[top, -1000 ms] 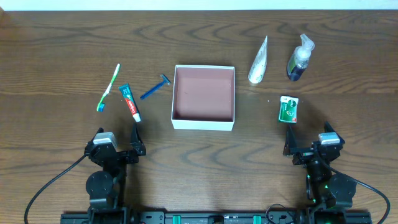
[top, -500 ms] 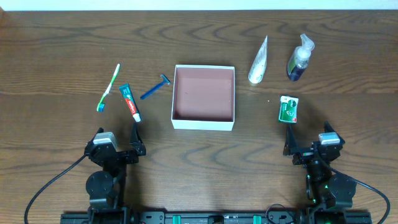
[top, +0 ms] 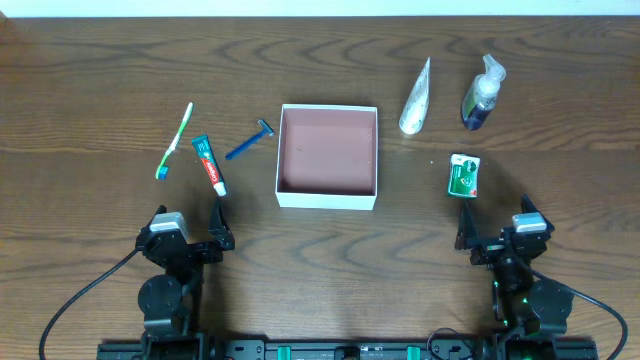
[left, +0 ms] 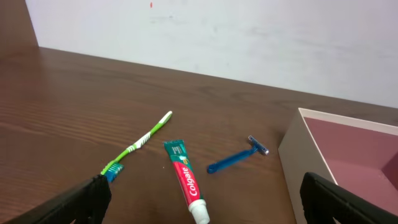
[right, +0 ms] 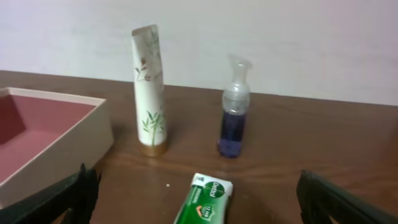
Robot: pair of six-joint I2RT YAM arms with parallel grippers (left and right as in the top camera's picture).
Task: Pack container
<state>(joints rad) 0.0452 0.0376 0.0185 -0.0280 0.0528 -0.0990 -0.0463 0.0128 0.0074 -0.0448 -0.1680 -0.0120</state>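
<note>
wooden table (top: 80, 60) bears one container (top: 327, 198), one toothbrush (top: 176, 138), one razor (top: 249, 143).

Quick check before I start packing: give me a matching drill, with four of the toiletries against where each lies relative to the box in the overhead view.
Things:
1. toothbrush
2. razor
3. pump bottle
4. green packet

Places:
A. right of the container, nearer the robot than the other things on that side
B. just off the container's far left corner
C. farthest left of all
D. far side of the table, right of the white tube

Pairs: 1-C, 2-B, 3-D, 4-A
</note>
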